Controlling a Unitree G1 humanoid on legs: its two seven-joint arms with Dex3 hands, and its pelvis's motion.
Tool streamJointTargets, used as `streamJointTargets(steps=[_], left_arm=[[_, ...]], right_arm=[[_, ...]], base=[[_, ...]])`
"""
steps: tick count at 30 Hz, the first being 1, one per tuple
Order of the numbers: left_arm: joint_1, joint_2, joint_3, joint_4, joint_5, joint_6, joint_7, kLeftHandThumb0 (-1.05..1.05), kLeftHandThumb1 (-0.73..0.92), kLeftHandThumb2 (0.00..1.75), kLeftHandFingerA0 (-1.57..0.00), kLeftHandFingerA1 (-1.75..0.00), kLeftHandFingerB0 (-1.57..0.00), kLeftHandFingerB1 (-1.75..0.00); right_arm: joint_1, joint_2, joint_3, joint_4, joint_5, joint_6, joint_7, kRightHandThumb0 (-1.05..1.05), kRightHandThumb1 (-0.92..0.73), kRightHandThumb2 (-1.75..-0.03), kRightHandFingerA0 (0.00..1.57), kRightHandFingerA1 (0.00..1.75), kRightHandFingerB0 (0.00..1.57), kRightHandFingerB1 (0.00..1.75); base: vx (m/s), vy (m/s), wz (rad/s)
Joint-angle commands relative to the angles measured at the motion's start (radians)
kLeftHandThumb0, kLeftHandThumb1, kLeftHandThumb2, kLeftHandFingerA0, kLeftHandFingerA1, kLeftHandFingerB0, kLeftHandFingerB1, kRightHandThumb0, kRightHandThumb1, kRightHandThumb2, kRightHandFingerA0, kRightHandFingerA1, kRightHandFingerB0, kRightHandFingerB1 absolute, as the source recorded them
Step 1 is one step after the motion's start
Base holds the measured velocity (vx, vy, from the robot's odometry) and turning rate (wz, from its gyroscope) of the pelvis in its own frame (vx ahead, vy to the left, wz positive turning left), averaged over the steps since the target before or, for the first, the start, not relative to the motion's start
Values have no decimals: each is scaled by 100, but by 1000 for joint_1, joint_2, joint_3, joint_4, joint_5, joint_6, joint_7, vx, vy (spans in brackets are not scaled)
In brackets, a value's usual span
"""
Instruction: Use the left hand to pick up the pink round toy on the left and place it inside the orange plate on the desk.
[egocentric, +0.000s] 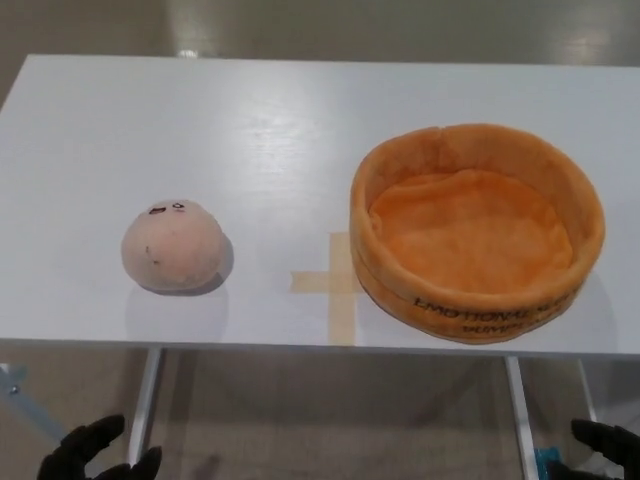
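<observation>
A pink round plush toy (174, 245) with a small face sits on the left part of the white desk (260, 130). To its right stands the orange plush plate (476, 232), a soft round bowl with raised walls and nothing inside. My left hand (98, 455) shows at the bottom left, below the desk's front edge and well short of the toy, fingers apart and holding nothing. Only the fingertips of my right hand (605, 445) peek in at the bottom right corner.
A cross of tan tape (336, 282) marks the desk between the toy and the plate. White desk legs (146, 400) run down below the front edge. Floor shows beneath.
</observation>
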Motion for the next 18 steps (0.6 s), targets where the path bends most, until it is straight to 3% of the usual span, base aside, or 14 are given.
streamJointTargets(steps=[1,10,11,18], left_arm=[[7,6,8,28,-20,-48,1,-4,37,86,-24,-54,-23,-51],[7,20,-56,38,27,-83,2,-8,38,87,-19,-52,-20,-50],[14,32,-95,34,55,-87,-22,-15,56,59,-23,-37,-25,-30],[94,143,-258,-66,111,-147,-255,-32,49,62,-27,-40,-23,-33]], right_arm=[[4,-1,-4,27,12,-61,-34,-30,-45,-63,53,50,46,45],[-11,0,-7,42,17,-50,-36,-29,-46,-63,53,49,46,44],[-10,0,-4,43,14,-53,-36,-30,-46,-64,52,49,46,45],[-14,-4,1,45,13,-54,-36,-27,-47,-62,51,48,45,44]], base=[[0,0,0],[0,0,0],[0,0,0],[0,0,0]])
